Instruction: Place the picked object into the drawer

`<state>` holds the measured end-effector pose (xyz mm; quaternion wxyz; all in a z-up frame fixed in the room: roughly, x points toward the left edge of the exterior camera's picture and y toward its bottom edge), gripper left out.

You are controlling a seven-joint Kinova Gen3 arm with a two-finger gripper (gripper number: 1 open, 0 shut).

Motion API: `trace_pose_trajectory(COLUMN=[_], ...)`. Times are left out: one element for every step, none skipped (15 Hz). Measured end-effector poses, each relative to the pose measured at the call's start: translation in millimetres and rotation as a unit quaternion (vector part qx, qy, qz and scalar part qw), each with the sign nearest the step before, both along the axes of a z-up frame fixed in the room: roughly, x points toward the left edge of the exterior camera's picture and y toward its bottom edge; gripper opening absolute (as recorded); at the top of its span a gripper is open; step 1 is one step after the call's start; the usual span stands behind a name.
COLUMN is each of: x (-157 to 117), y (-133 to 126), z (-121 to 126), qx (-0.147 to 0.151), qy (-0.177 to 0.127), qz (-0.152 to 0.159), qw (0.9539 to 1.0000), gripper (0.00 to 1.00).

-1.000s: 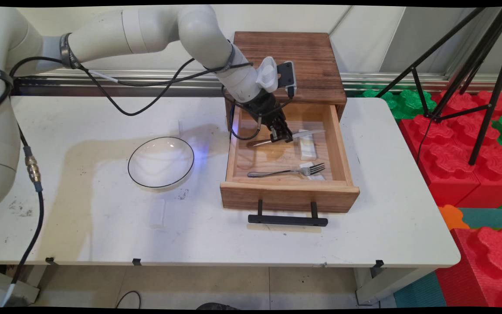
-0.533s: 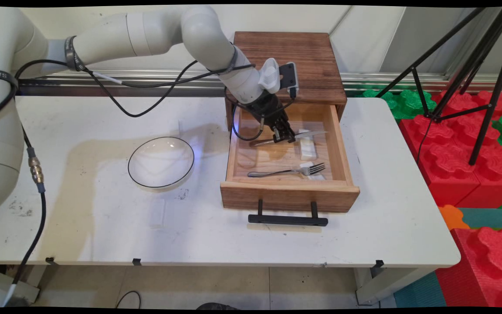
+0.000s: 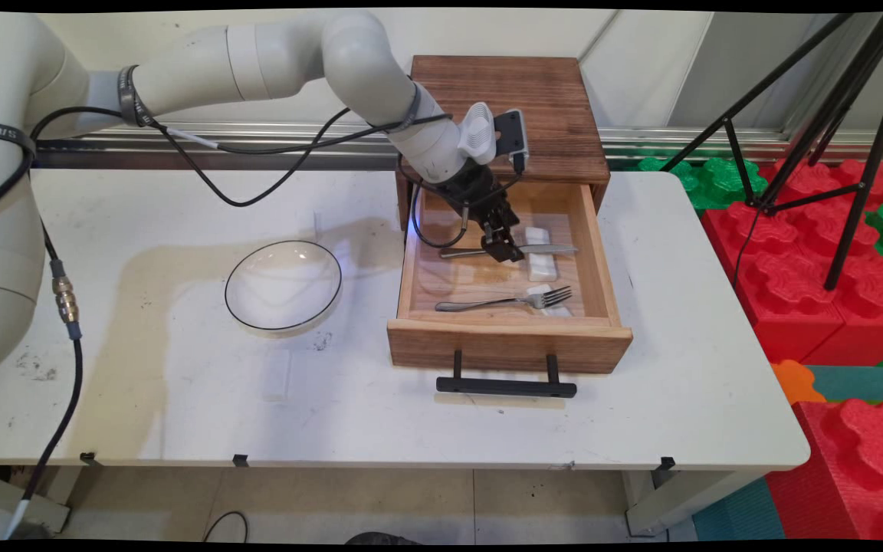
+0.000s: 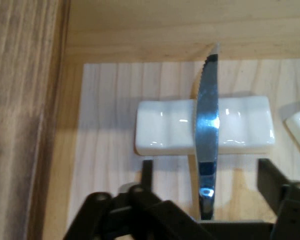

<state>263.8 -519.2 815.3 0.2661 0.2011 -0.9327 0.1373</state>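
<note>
gripper: your gripper [image 4: 205, 165] is released, fingers [image 4: 272, 182] spread either side of the knife [image 4: 208, 130] with gaps showing, nothing grasped.
bearing: the knife sits directly under the gripper [image 3: 504, 247], centred between the fingers; the blade runs straight ahead of the hand.
long axis: in the main view the knife [image 3: 545, 248] lies roughly left-right across the back half of the drawer [image 3: 509, 343], handle toward the drawer's left wall, tip toward its right.
support: you see the blade lying across a white ceramic rest [image 4: 165, 125], at right angles to it; the tip reaches just short of the drawer wall.
look: bright steel, serrated along one edge, narrow; the handle part is mostly hidden by the gripper's linkage.
neighbours: fork [image 3: 510, 300] nearer the drawer front, parallel to the knife, tines on a second white rest [image 3: 556, 311]; well apart from the gripper.
outside: glass bowl [image 3: 283, 285] on the desk [image 3: 679, 399], left of the drawer; the drawer is pulled open from its wooden cabinet [image 3: 541, 107].
</note>
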Motion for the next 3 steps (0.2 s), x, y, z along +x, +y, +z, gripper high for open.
trace_pose_trajectory(x=[0.4, 1.0, 2.4], y=[0.0, -0.1, 0.3], z=[0.5, 1.5, 2.9], qx=[-0.002, -0.004, -0.006], qy=[0.000, 0.001, 0.002], qz=[0.001, 0.002, 0.005], qw=[1.0000, 1.0000, 1.0000], gripper=[1.00, 1.00, 1.00])
